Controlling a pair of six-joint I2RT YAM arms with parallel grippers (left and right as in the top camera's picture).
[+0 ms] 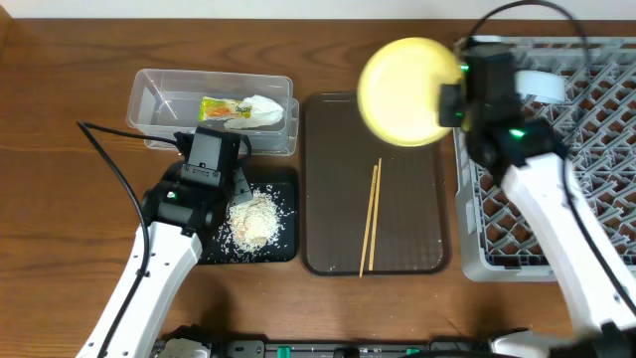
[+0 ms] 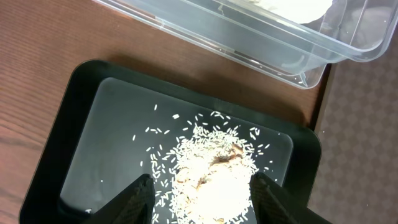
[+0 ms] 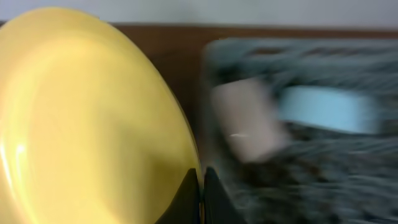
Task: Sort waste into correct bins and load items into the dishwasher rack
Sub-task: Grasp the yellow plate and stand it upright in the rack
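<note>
While right tool (image 3: 201,178) pinches the yellow plate (image 1: 402,91), left tool (image 2: 202,182) gapes.

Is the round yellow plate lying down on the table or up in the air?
Up in the air. The right gripper pinches the round yellow plate by its rim, beside the grey plastic rack.

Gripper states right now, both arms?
Left gripper: open, above the rice heap in the black tray.
Right gripper: shut on the yellow plate, at its rim.
</note>
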